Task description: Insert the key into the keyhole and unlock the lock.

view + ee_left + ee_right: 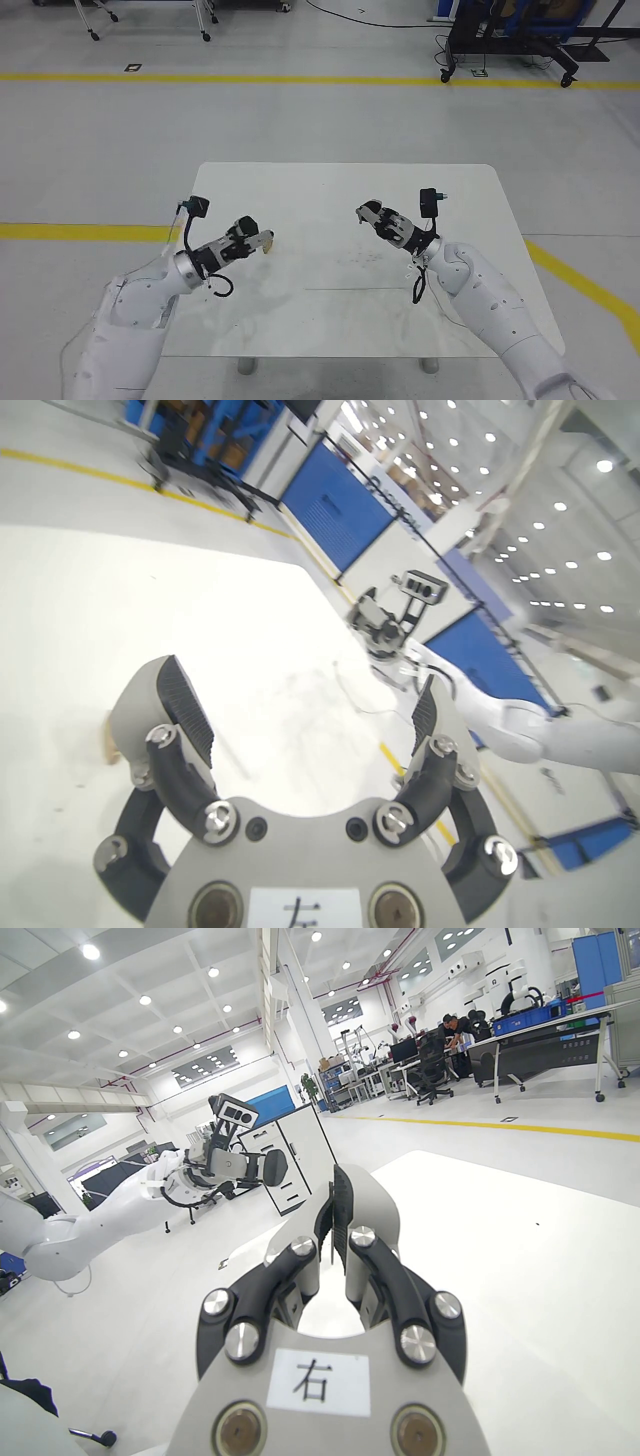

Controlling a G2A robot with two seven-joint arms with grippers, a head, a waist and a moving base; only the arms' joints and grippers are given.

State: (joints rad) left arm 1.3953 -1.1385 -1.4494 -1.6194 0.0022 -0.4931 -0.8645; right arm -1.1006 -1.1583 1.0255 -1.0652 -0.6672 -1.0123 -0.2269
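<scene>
White table sits on grey floor, with a yellow floor line past its 12 o'clock edge and another crossing behind it at 9 and 3. My left arm comes in from 7 o'clock and my right arm from 5 o'clock, both over the tabletop. Left gripper hangs above the 9 o'clock side of the table. Its fingers are spread wide with nothing between the ribbed pads. Right gripper is above the table's middle, a bit toward 1 o'clock, and at about 2 o'clock from the left one, well apart. Its fingers are closed, pads pressed flat together. I can't tell if anything thin is pinched in there. Each wrist carries a black camera block on a stalk. Faint dark scuffs mark the tabletop near centre, between the two grippers. A small tan bit sits on the table below and beyond the left fingers, and I can't tell what it is. I can't tell where the key and lock are.
</scene>
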